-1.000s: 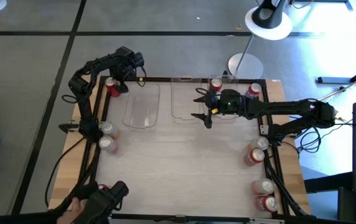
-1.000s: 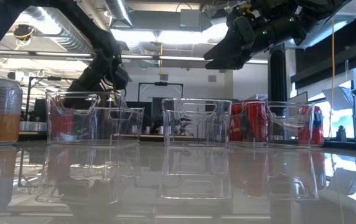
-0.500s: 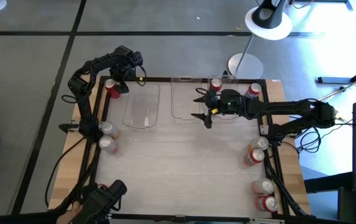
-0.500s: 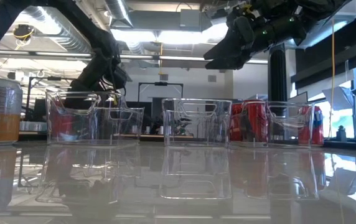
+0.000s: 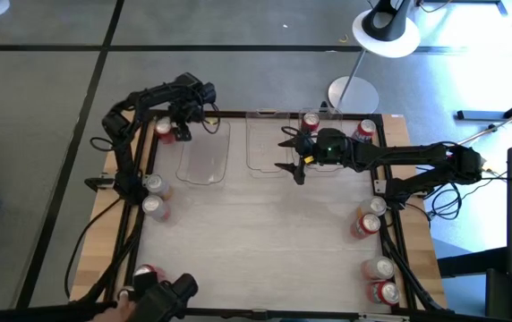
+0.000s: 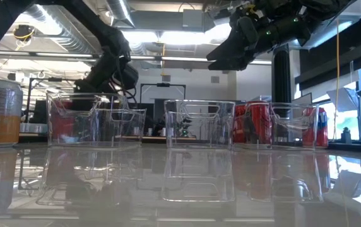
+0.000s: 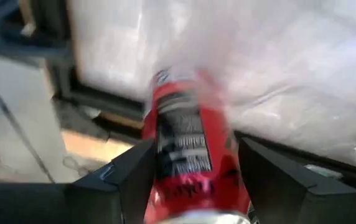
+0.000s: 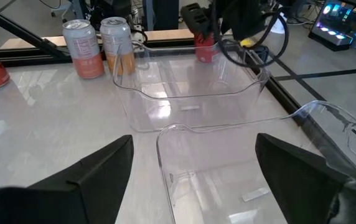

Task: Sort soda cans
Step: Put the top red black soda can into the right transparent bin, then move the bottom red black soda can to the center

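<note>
My left gripper (image 5: 170, 129) is at the table's far left corner, beside the left clear bin (image 5: 205, 152), and is shut on a red soda can (image 7: 187, 149). My right gripper (image 5: 290, 154) hangs open and empty in the air over the middle bin (image 5: 265, 143) and right bin (image 6: 294, 126); the right wrist view (image 8: 193, 186) shows the bins below it. One red can (image 5: 310, 121) stands in the right bin. Other cans stand along the left edge (image 5: 154, 185) and the right edge (image 5: 364, 224). My left gripper pinches the red can between its two fingers (image 7: 134, 174), one on each side of the can's wall (image 7: 165, 155). The fingers slant down from above and from the far side, lying along the can. I cannot tell whether the can's base is off the table.
More cans stand at the far right corner (image 5: 366, 131), the near right corner (image 5: 381, 270) and the near left corner (image 5: 145, 273). A person's hand with a dark device (image 5: 162, 295) is at the near left edge. The table's black frame (image 5: 132, 192) borders the surface.
My left gripper has swung a little toward the table's right, nearer the left bin, turning about the red can that it holds. The dark device at the near left edge has moved rightward. My right arm has kept still.
</note>
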`<move>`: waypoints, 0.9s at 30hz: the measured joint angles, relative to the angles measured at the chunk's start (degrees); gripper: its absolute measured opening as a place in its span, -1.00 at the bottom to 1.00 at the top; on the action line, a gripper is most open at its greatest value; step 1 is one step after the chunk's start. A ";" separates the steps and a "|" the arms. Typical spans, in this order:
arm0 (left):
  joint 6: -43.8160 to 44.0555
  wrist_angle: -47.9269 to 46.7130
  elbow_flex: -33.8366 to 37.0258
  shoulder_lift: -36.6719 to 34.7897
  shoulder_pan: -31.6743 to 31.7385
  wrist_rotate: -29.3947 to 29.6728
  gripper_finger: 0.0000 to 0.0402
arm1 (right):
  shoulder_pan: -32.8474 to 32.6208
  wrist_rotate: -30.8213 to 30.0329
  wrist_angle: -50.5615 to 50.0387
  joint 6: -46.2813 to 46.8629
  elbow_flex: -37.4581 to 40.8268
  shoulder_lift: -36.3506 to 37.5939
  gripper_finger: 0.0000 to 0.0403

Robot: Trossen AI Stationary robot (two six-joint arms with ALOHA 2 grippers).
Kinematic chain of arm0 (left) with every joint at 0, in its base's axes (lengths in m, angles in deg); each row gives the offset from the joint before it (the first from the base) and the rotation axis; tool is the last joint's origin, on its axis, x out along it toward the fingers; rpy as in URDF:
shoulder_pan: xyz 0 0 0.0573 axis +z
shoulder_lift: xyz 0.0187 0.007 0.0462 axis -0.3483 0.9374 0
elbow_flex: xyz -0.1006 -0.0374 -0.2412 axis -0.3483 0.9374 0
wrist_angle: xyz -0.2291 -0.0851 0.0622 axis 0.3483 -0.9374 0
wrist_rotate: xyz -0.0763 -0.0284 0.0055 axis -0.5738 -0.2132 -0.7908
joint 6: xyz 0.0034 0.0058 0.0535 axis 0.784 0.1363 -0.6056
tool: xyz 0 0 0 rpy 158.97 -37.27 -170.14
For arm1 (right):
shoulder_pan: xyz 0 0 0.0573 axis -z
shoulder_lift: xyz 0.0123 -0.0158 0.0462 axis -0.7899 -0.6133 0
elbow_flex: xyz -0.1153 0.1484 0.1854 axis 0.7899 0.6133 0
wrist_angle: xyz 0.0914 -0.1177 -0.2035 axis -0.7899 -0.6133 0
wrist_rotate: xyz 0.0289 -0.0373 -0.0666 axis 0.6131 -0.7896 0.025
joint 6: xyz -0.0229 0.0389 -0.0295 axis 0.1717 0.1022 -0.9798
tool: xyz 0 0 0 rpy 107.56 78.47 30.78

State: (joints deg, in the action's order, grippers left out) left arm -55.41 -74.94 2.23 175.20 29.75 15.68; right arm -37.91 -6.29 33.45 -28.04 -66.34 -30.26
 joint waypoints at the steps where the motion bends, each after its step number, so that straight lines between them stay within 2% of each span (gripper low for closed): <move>1: -0.47 0.48 0.02 0.04 -0.19 -0.01 0.08 | 0.00 0.00 0.00 0.00 -0.02 0.00 0.67; 11: 2.53 2.60 -0.03 0.06 1.54 5.52 0.10 | 0.00 -0.02 -0.07 -0.02 -0.02 0.00 0.67; 20: 5.95 2.67 -0.53 0.06 2.20 6.16 0.11 | 0.00 -1.06 -0.16 -0.02 -0.02 0.00 0.67; 27: 8.35 1.42 -5.68 -1.56 2.20 6.16 0.11 | 0.00 -3.62 1.01 -0.24 -0.04 0.04 0.67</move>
State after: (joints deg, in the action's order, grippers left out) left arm -47.06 -73.52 -3.45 173.63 31.95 21.84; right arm -37.91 -9.91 34.46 -28.28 -66.39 -30.21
